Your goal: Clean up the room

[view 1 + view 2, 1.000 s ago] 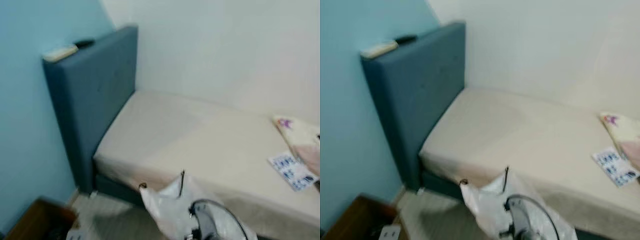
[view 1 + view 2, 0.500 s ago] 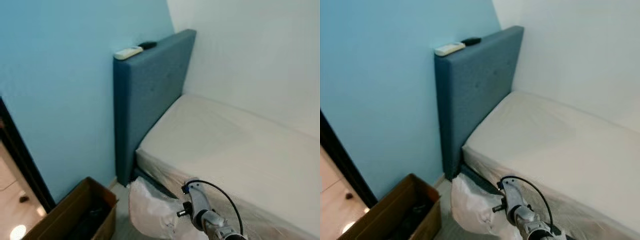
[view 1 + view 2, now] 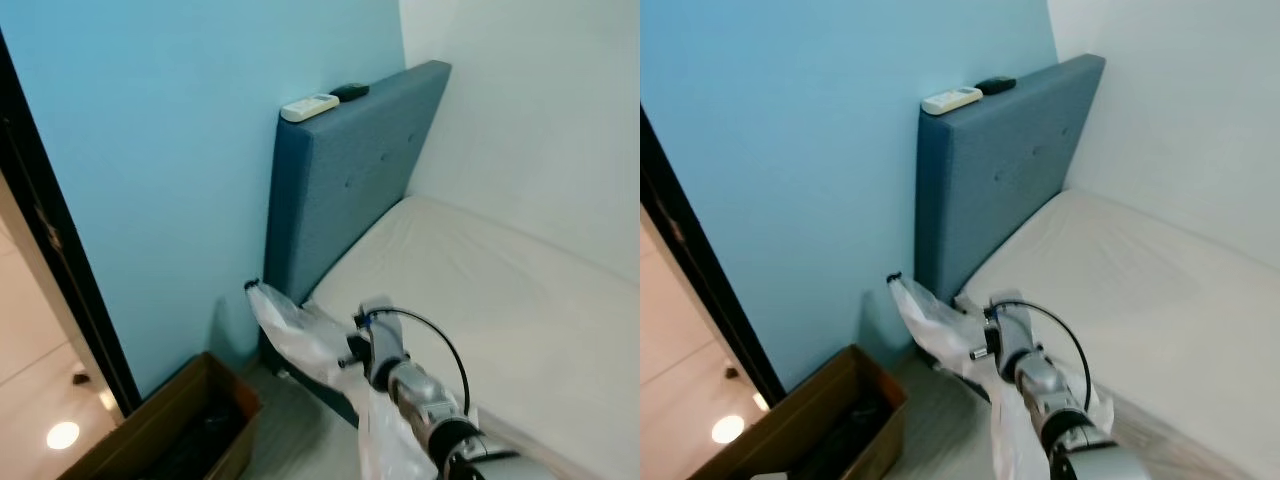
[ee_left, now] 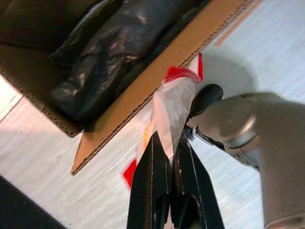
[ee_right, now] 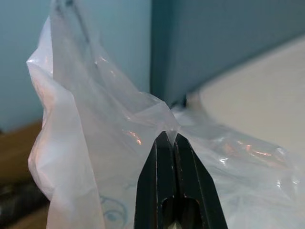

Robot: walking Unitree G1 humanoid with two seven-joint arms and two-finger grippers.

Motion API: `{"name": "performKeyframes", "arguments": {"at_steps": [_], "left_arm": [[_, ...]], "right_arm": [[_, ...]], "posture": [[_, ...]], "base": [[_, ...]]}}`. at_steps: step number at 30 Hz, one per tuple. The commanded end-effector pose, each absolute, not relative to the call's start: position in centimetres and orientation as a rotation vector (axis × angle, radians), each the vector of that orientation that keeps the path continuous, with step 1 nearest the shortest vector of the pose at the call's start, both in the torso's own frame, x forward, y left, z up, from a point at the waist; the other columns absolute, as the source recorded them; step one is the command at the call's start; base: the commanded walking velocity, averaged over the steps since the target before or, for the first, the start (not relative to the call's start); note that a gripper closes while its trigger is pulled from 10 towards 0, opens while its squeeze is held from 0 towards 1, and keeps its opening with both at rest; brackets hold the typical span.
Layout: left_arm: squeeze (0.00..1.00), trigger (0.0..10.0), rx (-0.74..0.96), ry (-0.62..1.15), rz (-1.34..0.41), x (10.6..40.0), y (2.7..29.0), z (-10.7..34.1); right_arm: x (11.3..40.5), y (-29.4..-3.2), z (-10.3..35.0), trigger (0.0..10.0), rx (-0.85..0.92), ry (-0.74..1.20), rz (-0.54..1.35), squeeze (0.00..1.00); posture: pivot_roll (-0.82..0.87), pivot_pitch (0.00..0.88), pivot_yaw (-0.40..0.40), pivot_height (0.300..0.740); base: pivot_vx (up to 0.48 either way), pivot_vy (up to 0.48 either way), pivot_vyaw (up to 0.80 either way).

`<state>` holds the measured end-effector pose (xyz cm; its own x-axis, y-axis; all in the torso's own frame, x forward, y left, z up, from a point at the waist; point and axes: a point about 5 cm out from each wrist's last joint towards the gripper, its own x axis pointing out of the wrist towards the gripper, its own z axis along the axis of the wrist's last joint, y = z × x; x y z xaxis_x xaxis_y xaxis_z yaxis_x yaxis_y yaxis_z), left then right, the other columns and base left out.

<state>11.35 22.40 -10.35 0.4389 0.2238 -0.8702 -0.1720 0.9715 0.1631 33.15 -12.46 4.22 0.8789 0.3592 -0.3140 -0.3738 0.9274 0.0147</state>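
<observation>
Right claw (image 5: 170, 137) | pinching plastic bag (image 5: 86, 143) | beside bed

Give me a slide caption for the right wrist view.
Right gripper pinching a clear plastic bag shut, blue headboard behind.

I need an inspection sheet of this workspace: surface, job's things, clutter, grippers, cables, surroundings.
Surface: pale floor; bare mattress.
Job's things: clear plastic bag; red and white wrapper; cardboard box with a black bag inside.
Clutter: white remote and a dark item on top of the headboard.
Grippers: right gripper shut on the clear plastic bag; left gripper shut on the wrapper, above the box edge.
Cables: black cable looping on the right arm.
Surroundings: blue wall, dark door frame.
</observation>
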Motion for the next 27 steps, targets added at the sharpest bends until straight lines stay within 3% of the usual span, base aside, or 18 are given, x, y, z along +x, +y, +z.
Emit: {"name": "performKeyframes", "arguments": {"at_steps": [1,12,17,27], "left_arm": [[0.00,10.0,0.050,1.117,0.231,10.7,22.0,-10.6],[0.00,10.0,0.042,1.114,0.227,10.8,22.0,-10.6],[0.00,10.0,0.038,1.122,0.213,10.6,21.8,-10.7],[0.00,10.0,0.043,1.112,0.201,10.9,21.8,-10.6]], "right_arm": [[33.1,-11.7,4.3,10.0,-0.035,0.302,0.423,0.00],[32.2,-8.4,4.4,10.0,-0.062,0.273,0.665,0.00],[31.2,-6.0,4.8,10.0,0.012,0.250,0.904,0.00],[30.4,-5.0,5.2,10.0,0.058,0.255,1.098,0.00]], "posture": [[0.16,0.000,-0.162,0.740],[0.16,0.000,-0.161,0.740],[0.16,0.000,-0.159,0.740],[0.17,0.000,-0.169,0.740]], "base": [[0.000,0.000,0.64],[0.000,0.000,0.65],[0.000,0.000,0.65],[0.000,0.000,0.64]]}}
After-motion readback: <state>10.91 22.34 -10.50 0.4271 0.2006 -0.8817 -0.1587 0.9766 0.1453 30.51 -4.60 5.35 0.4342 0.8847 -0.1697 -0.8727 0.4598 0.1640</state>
